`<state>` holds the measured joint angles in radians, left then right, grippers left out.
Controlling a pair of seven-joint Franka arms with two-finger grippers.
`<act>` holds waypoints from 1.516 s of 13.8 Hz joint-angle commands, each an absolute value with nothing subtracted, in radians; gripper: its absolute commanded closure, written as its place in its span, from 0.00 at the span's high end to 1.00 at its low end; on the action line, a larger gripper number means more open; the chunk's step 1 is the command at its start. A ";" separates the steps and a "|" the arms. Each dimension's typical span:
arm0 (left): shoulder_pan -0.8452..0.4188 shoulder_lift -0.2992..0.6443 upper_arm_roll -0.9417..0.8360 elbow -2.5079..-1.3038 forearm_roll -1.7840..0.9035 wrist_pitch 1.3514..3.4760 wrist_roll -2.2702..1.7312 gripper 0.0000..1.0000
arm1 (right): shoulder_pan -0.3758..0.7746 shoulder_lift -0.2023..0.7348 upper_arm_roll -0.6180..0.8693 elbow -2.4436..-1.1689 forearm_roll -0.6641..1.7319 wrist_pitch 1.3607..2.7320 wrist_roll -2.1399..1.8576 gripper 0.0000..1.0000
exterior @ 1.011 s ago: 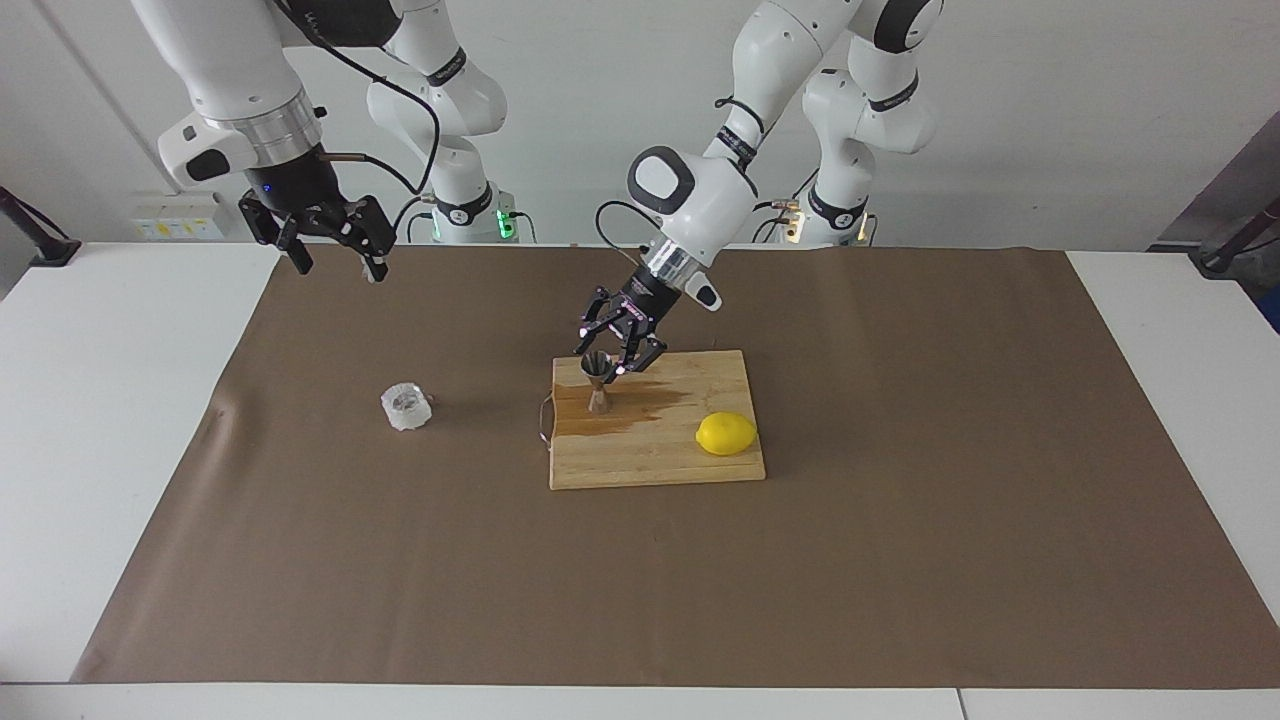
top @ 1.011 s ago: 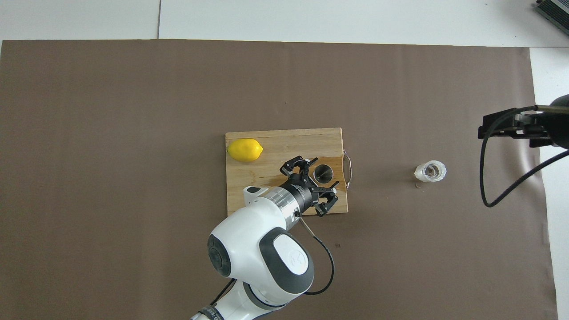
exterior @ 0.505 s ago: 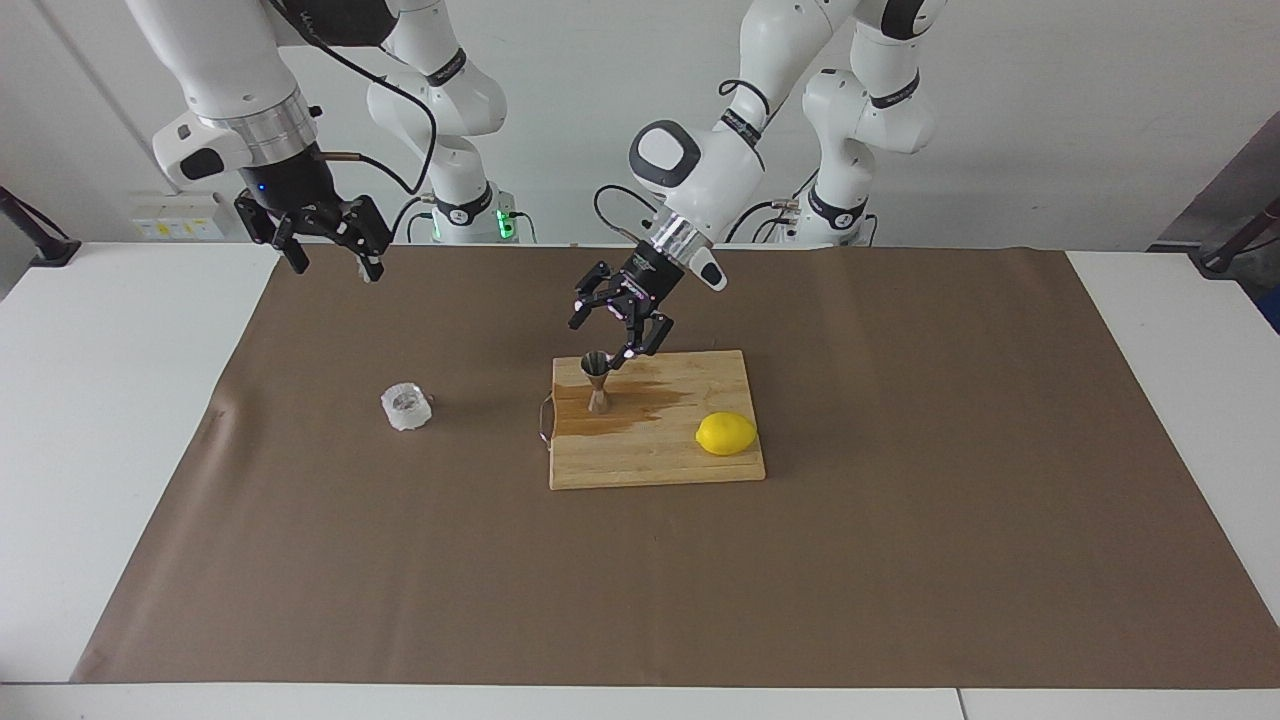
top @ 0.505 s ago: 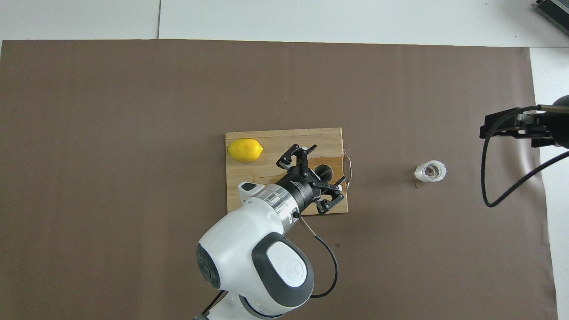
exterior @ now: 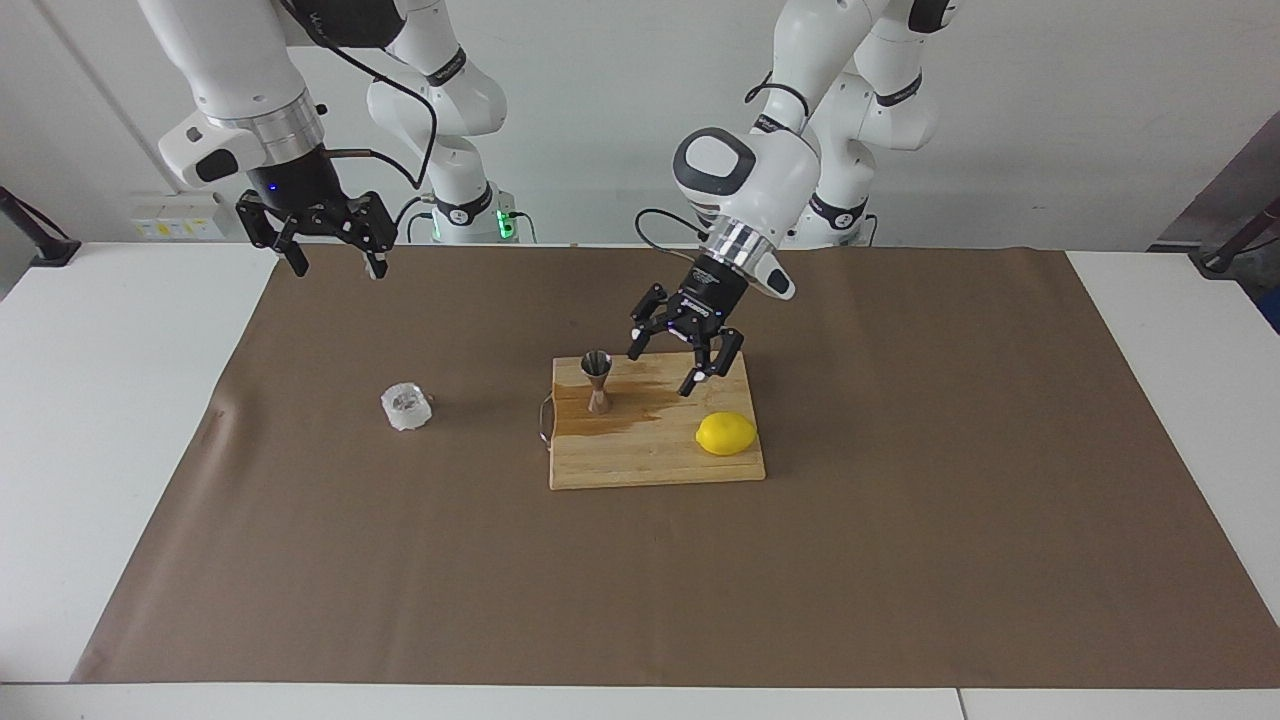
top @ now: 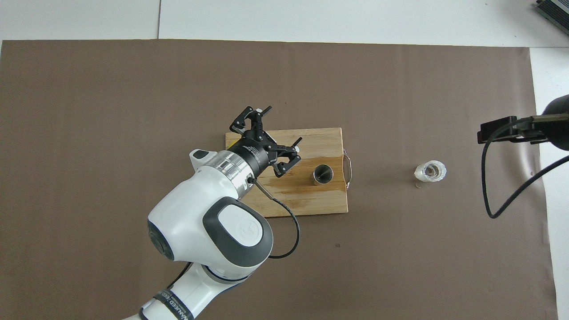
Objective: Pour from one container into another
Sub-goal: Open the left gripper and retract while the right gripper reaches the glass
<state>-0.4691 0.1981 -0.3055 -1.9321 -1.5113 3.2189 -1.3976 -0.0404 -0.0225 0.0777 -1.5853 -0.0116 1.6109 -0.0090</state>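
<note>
The steel jigger [exterior: 597, 380] [top: 323, 174] stands upright on the wooden cutting board [exterior: 640, 460] [top: 306, 200], alone, at the board's end toward the right arm. My left gripper [exterior: 660, 372] [top: 283, 124] hangs open and empty over the board, between the jigger and the lemon [exterior: 726, 433]. In the overhead view it covers the lemon. The squat ribbed clear cup [exterior: 406, 407] [top: 430, 171] sits on the brown paper toward the right arm's end. My right gripper [exterior: 340, 270] [top: 493, 132] waits open in the air over the paper's right-hand end in the overhead view.
A dark wet stain [exterior: 640, 400] spreads across the board around the jigger. A wire handle [top: 349, 166] sticks out of the board's end toward the cup. Brown paper [exterior: 900, 550] covers the white table.
My left gripper opened off the jigger, rose and swung toward the lemon's end of the board. The jigger stays standing. The right gripper barely shifted.
</note>
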 commanded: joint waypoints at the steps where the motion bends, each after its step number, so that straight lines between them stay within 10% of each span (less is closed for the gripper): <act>1: -0.395 0.178 -0.310 -1.939 -1.499 3.206 -1.317 1.00 | -0.044 -0.038 0.086 -1.641 -0.051 1.620 -0.171 1.00; 9: -0.259 0.118 -0.307 -1.962 -1.419 3.113 -1.051 1.00 | -0.061 -0.061 0.083 -1.811 -0.049 1.759 -0.975 1.00; 21: -0.015 0.051 -0.305 -1.925 -0.504 2.427 -1.045 1.00 | -0.103 -0.045 0.083 -2.163 -0.023 2.133 -1.636 1.00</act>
